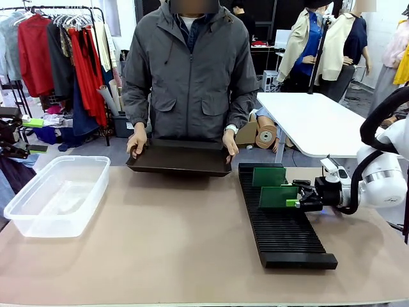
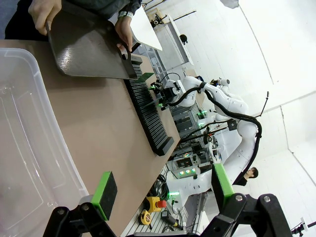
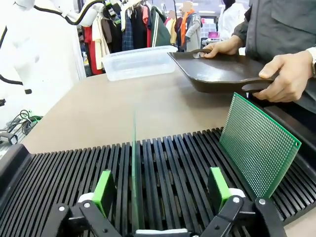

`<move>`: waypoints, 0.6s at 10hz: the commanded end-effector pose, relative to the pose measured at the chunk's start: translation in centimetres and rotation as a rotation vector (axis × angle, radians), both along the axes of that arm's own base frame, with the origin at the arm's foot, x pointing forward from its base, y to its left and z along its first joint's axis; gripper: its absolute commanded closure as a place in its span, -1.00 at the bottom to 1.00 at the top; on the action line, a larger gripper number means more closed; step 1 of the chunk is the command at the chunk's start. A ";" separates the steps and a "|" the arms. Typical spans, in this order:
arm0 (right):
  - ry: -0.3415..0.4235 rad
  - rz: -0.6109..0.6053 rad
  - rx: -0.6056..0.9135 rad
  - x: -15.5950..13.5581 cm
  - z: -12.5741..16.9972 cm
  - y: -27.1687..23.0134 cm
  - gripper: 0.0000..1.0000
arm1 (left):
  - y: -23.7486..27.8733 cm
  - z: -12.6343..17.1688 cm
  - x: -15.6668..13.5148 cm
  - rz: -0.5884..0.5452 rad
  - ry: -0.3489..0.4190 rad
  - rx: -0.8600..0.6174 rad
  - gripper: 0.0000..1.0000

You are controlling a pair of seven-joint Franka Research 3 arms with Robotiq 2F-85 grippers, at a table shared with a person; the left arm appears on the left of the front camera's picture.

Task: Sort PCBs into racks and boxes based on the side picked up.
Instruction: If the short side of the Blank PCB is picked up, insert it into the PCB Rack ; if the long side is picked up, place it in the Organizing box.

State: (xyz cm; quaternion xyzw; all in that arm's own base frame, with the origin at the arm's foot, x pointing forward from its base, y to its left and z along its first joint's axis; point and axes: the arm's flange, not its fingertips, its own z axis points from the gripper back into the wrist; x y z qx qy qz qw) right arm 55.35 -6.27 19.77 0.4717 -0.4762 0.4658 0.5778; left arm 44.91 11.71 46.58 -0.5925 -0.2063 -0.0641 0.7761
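Slotted black rack (image 1: pixel 281 220) serving as landmark. Right gripper (image 3: pixel 160 190) hovering just above its far half, fingers spread wide, a PCB (image 3: pixel 134 173) standing edge-on between them, apparently untouched by either pad. Second PCB (image 3: pixel 259 145) standing upright in slots farther along. Beyond the rack, a person's hands (image 1: pixel 136 142) holding a black tray (image 1: pixel 179 160). Clear tub (image 1: pixel 57 195) sitting well apart, with the left gripper (image 2: pixel 163 190) hanging wide open beside it.

tub (image 1: pixel 57 192) left, rack (image 1: pixel 284 220) right, tray (image 1: pixel 180 158) behind
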 end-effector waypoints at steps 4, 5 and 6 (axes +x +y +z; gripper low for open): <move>0.000 -0.005 -0.009 0.0 -0.1 -0.1 -1.00 | 0.0 0.2 -0.1 0.003 0.009 -0.001 -1.00; 0.000 -0.005 -0.009 0.0 -0.1 -0.1 -1.00 | 0.0 0.2 -0.1 0.003 0.009 -0.001 -1.00; 0.000 -0.005 -0.009 0.0 -0.1 -0.1 -1.00 | 0.0 0.2 -0.1 0.003 0.009 -0.001 -1.00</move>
